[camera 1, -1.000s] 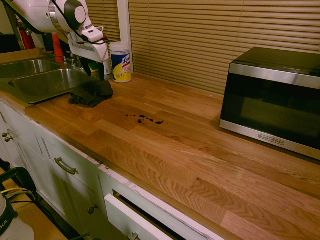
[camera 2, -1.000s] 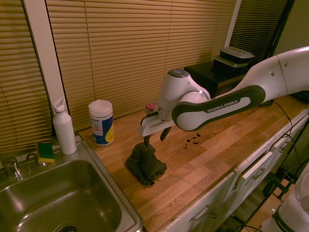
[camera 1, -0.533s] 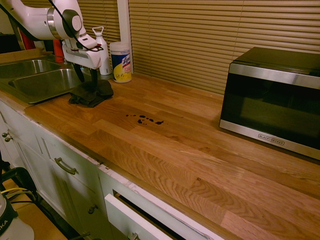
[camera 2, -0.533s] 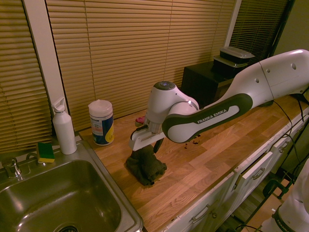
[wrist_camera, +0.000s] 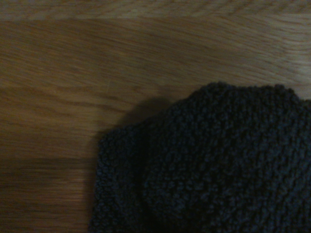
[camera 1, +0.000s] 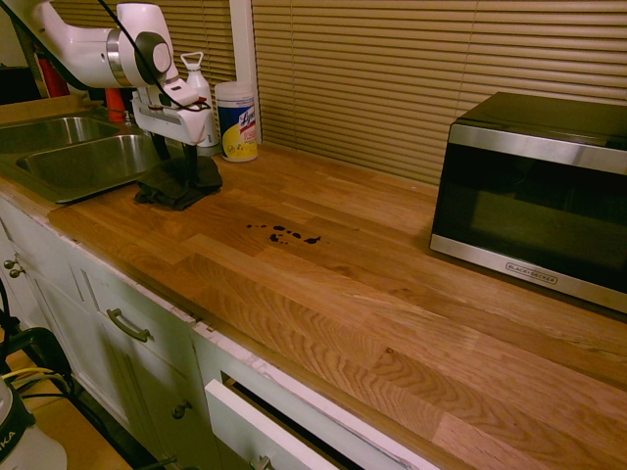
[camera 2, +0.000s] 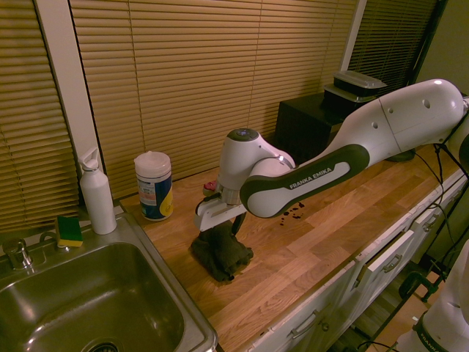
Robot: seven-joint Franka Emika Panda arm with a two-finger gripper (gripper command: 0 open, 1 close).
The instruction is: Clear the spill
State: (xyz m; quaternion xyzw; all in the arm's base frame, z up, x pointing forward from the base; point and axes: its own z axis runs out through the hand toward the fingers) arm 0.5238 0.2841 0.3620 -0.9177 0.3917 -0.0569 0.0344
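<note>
Gripper (camera 2: 220, 229) lower; cloth (wrist_camera: 214, 165) weave wrist-only.

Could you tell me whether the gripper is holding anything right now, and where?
Nothing is held: the gripper is open, its fingers straddling the top of the crumpled dark cloth.

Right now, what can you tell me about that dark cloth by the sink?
The cloth is dark grey-black with a nubbly, knitted-looking weave, bunched into a rumpled heap rather than spread flat. It lies on the wooden counter close to the sink, apart from the spill. The open gripper points down over its top, fingers either side of the bunched peak; contact cannot be told.
</note>
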